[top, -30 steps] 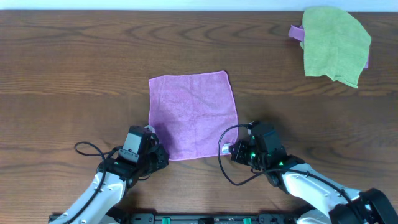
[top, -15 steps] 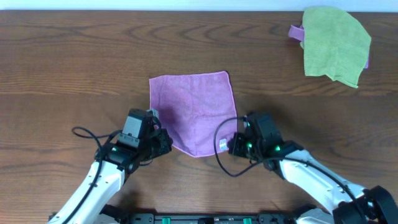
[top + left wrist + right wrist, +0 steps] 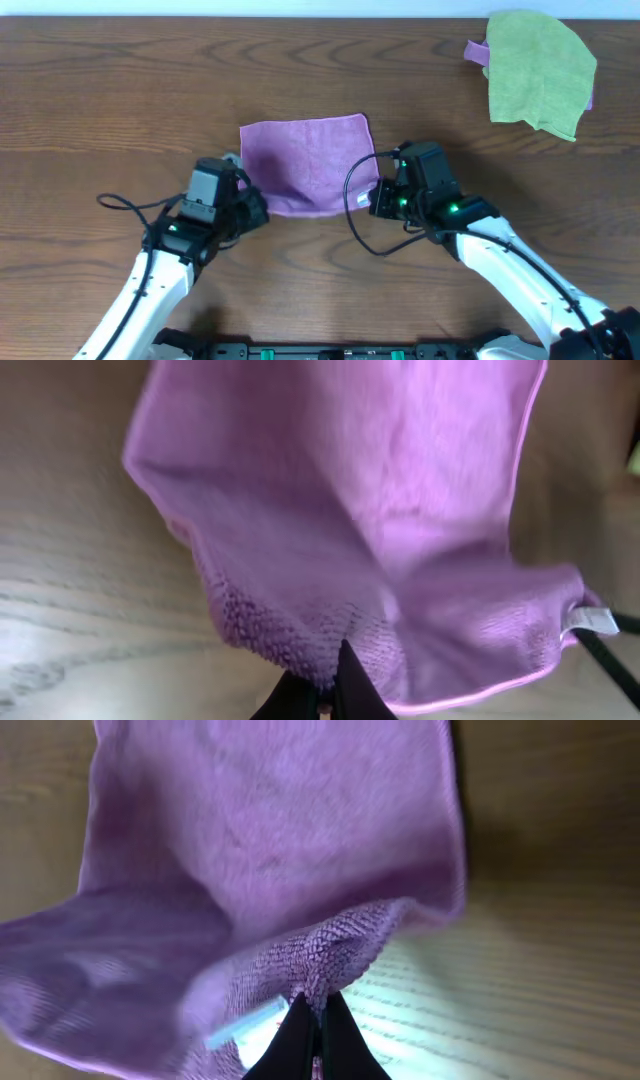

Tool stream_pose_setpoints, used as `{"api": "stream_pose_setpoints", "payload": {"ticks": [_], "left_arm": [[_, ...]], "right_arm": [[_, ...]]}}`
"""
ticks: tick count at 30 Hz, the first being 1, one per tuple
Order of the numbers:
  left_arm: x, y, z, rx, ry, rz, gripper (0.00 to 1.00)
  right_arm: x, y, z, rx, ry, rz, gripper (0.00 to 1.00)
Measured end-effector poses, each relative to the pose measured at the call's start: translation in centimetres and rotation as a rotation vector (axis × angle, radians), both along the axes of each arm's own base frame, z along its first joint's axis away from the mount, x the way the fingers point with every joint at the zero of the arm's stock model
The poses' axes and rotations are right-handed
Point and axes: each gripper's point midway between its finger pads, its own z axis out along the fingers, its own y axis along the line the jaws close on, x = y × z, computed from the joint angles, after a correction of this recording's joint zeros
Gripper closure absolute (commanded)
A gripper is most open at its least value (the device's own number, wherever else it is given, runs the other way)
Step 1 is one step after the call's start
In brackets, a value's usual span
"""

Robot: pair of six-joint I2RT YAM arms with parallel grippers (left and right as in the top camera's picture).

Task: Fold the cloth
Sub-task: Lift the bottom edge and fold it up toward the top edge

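The purple cloth [image 3: 305,165] lies in the middle of the wooden table with its near edge lifted off the surface. My left gripper [image 3: 250,205] is shut on the cloth's near-left corner, and my right gripper [image 3: 372,200] is shut on the near-right corner. The left wrist view shows the cloth [image 3: 380,530] hanging from black fingertips [image 3: 352,690] pinched on its terry edge, with a white label [image 3: 590,622] at the far corner. In the right wrist view the cloth [image 3: 270,870] bunches where the fingertips [image 3: 335,1035] clamp it.
A lime-green cloth [image 3: 540,75] lies at the back right corner, covering part of another purple piece [image 3: 476,50]. Black cables [image 3: 125,208] trail from both arms over the near part of the wooden table [image 3: 120,100].
Both grippers have lifted the cloth's near corners and carried them toward the far edge. The flat part of the cloth has become shorter.
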Motion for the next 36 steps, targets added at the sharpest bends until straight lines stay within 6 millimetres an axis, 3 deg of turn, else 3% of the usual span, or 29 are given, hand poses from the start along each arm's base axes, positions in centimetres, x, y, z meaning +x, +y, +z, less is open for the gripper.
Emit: {"api": "stream_pose_setpoints", "payload": {"ticks": [5, 20, 29, 36], "left_arm": [[0.9, 1.6, 0.5, -0.009, -0.006, 0.06, 0.94], [1.6, 2.0, 0.6, -0.016, -0.011, 0.06, 0.94], [3.2, 2.1, -0.4, 0.007, 0.048, 0.02, 0.94], [5.8, 3.0, 0.0, 0.031, 0.042, 0.018, 0.94]], "right_arm": [[0.9, -0.1, 1.2, 0.008, -0.012, -0.013, 0.98], [2.6, 0.3, 3.5, 0.012, -0.09, -0.007, 0.98], [3.7, 0.7, 1.8, -0.012, -0.055, -0.003, 0.99], [6.5, 1.7, 1.9, -0.026, -0.072, 0.01, 0.98]]}}
